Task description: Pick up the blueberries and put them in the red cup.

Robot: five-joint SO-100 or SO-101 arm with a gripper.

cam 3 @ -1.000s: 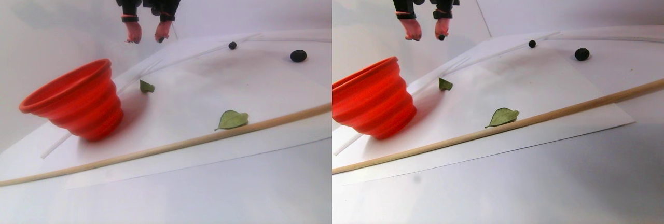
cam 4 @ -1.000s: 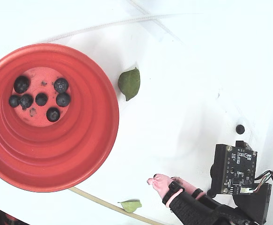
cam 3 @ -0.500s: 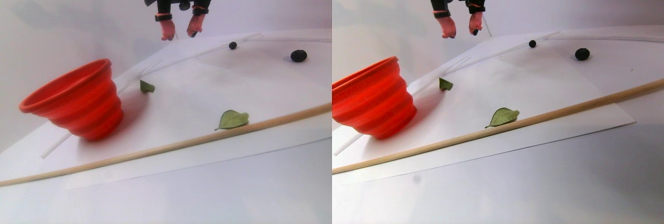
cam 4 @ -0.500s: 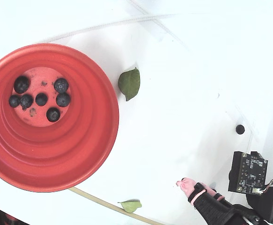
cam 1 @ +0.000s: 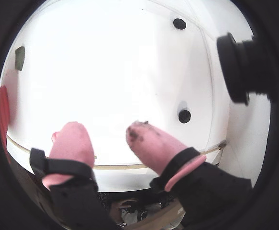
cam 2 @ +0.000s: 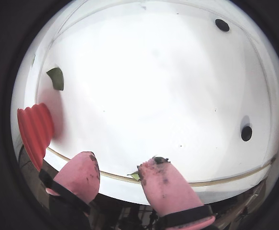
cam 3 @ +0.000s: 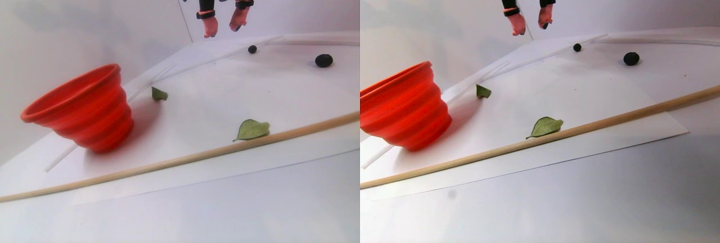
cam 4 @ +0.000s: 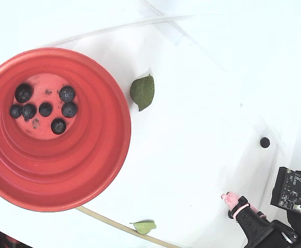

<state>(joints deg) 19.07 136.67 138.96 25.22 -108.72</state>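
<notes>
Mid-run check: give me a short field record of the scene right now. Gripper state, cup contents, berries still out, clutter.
gripper: open, empty, raised above the sheet, pink fingertips smeared dark
red cup: upright, seven blueberries on its bottom in the fixed view
blueberries still out: two on the white sheet, a small one and a larger one in the stereo pair view
nearest loose berry in a wrist view, right of the fingertips
leaves: two green leaves
wooden stick: lying across the sheet
</notes>
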